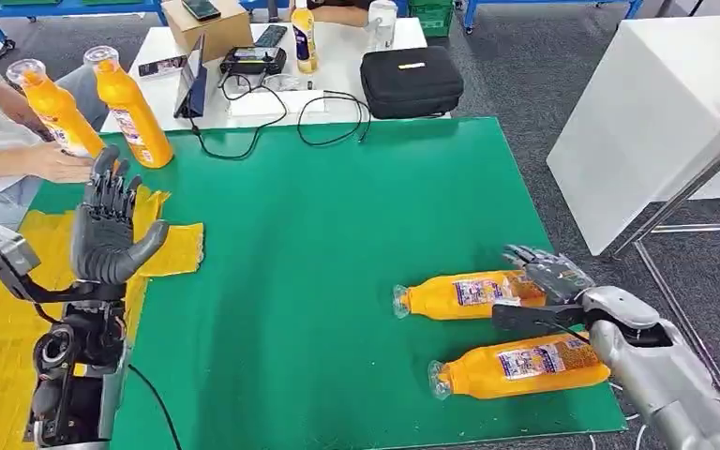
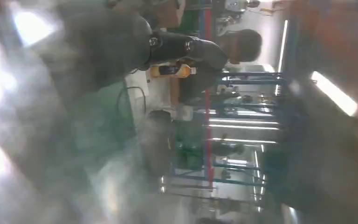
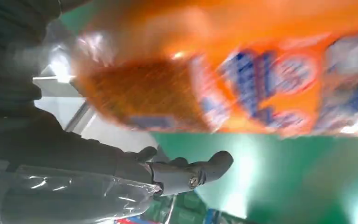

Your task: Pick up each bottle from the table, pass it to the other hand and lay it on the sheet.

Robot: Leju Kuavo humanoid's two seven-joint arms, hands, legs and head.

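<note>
My left hand (image 1: 105,230) stands upright over the yellow sheet (image 1: 0,328), palm turned inward, fingers spread and holding nothing; it waits at the left side where the bottles are to end up. Just beyond it two orange bottles (image 1: 131,112) stand upright near the far left corner of the green mat (image 1: 328,244), and a person's hand (image 1: 52,161) rests beside them, so I judge that corner crowded and better left alone. The middle of the mat lies bare and gives broad room for a handover between my two hands. Farther right, two more orange bottles lie on their sides, caps pointing left: the far lying bottle (image 1: 464,294) and the near lying bottle (image 1: 520,367), close to the tabletop's front right corner. My right hand (image 1: 548,281) reaches over the base end of the far one, fingers draped above it and thumb low alongside; it has not closed on the bottle. These look like full plastic bottles, so fairly heavy, firm but slightly yielding, with a smooth label (image 1: 478,291) that may slip and a round body that may roll. I would take hold around the labelled mid-body, not the narrow neck. The mat's right edge runs close behind my wrist, and a white cabinet (image 1: 647,122) stands beyond it, so lifting up and leftward looks safest.
</note>
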